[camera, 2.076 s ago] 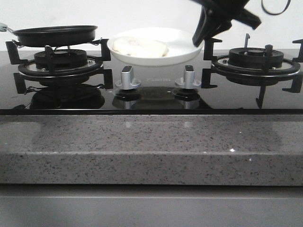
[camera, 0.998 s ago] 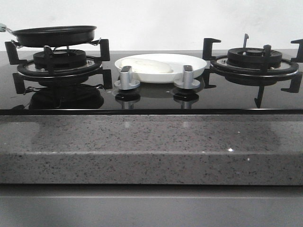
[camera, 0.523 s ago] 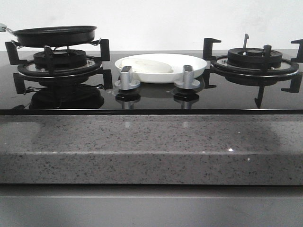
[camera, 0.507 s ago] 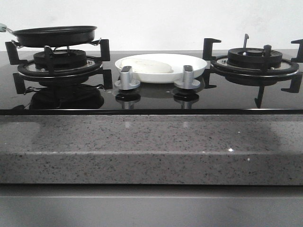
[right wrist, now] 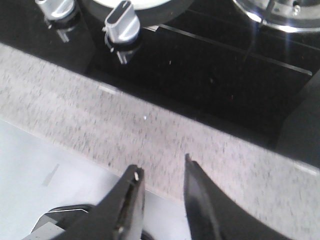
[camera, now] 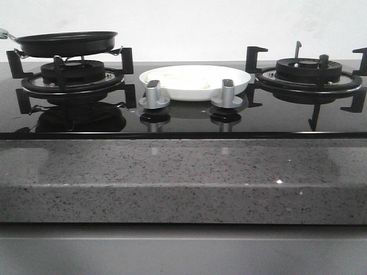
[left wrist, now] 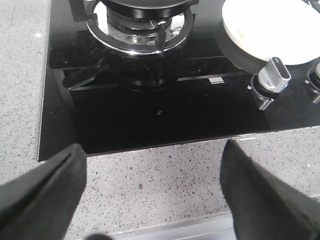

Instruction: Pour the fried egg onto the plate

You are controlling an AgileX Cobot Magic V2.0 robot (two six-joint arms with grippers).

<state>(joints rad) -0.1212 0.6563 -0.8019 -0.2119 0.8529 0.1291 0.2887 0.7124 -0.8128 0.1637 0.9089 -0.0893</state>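
The white plate (camera: 195,82) sits on the black glass hob between the two burners, behind the two knobs. The pale fried egg (camera: 182,75) lies flat in it, toward its left side. Neither gripper shows in the front view. In the left wrist view my left gripper (left wrist: 152,150) is wide open and empty over the speckled counter strip in front of the hob, and the plate (left wrist: 272,25) shows at the far edge. In the right wrist view my right gripper (right wrist: 161,164) is open and empty over the counter's front edge.
A black frying pan (camera: 66,41) rests on the left burner (camera: 71,74). The right burner (camera: 309,71) holds nothing. Two silver knobs (camera: 153,94) (camera: 227,93) stand in front of the plate. The grey stone counter (camera: 183,172) runs along the front.
Two seconds ago the right gripper held the plate raised; the plate now rests on the hob and the arm has left the front view. The egg's outline looks flatter than before.
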